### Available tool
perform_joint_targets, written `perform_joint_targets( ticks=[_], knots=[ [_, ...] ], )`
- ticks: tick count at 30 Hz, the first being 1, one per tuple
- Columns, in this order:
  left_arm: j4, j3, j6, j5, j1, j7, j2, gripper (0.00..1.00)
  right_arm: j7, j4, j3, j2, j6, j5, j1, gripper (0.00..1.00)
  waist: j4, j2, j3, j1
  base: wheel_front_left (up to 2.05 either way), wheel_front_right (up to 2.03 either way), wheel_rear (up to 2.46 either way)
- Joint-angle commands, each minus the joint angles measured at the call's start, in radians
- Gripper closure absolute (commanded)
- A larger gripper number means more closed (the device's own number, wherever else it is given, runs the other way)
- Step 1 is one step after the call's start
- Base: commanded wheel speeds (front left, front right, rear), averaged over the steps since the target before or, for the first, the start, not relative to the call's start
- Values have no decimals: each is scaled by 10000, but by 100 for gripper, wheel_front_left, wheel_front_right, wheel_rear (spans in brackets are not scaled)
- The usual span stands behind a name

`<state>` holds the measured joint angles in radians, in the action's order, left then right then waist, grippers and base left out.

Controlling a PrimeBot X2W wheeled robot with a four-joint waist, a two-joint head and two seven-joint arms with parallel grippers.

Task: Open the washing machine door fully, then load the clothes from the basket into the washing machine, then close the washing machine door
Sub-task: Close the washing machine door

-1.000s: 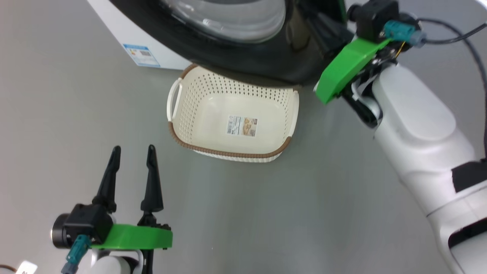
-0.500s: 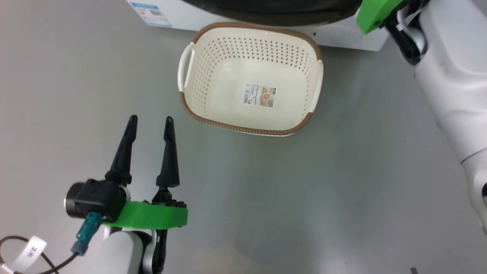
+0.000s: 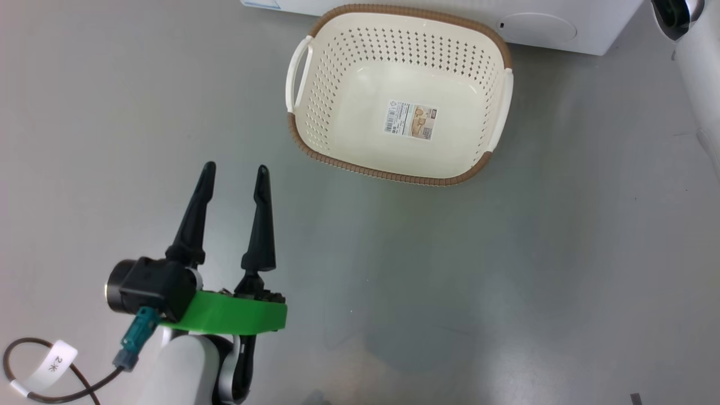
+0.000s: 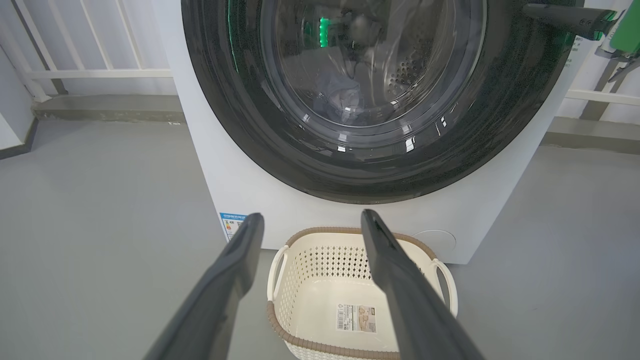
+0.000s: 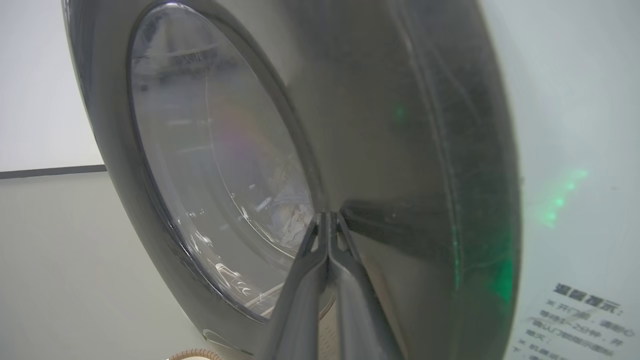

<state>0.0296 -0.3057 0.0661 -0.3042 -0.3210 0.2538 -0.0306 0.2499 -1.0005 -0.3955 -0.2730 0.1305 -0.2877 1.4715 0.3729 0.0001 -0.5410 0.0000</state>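
Head view: my left gripper [image 3: 235, 166] sits at 7 o'clock, fingers apart and holding nothing, pointing toward 12. The basket [image 3: 394, 175] stands on the floor [image 3: 478, 281] toward 1 o'clock from it, well apart. Its far rim is just beside the washer [image 3: 540, 25] base at 12, and a label [image 3: 410, 120] lies on its bottom. Grey floor lies open from 3 round to 6 o'clock and along the whole 9 o'clock side. A tagged cable [image 3: 53, 363] curls at 8 o'clock by my left wrist.

Left wrist view adds what the head camera misses. The door [image 4: 240, 125] lies against the washer front, its black rim's low edge at 12 o'clock from the basket. The clothes [image 4: 337, 95] show dimly behind the glass, inside the drum. Floor is open at 9 and 3 o'clock of the washer, with a railing [image 4: 75, 72] behind at 10. My right gripper [image 4: 529, 8] points at the rim at 1 o'clock.

Right wrist view shows that gripper's fingers pressed together, empty, tips at the rim beside the glass; I cannot tell if they touch.
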Motion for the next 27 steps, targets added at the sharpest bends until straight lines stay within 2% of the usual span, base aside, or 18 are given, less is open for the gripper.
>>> perform_joint_targets(
  ticks=[1,8,15,21,27],
  knots=[
    [-215,238,53,-87,-156,80,-199,0,116,216,169,203,2,218,218,100,72,-1,-58,0,0,0,0],
    [-225,173,184,-181,-225,80,-198,0,117,228,448,297,2,582,192,100,72,-1,-96,0,0,0,0],
    [-199,265,254,-112,-246,80,-197,0,117,773,-113,577,2,414,-594,100,-170,-1,-16,0,0,0,0],
    [-126,492,201,86,-153,80,-197,0,118,1874,-656,443,2,-209,-1939,100,-570,-1,223,0,0,0,0],
    [59,784,11,254,40,80,-197,0,118,3525,-311,65,2,-755,-3637,100,-1061,-1,574,0,0,0,0]
  ],
)
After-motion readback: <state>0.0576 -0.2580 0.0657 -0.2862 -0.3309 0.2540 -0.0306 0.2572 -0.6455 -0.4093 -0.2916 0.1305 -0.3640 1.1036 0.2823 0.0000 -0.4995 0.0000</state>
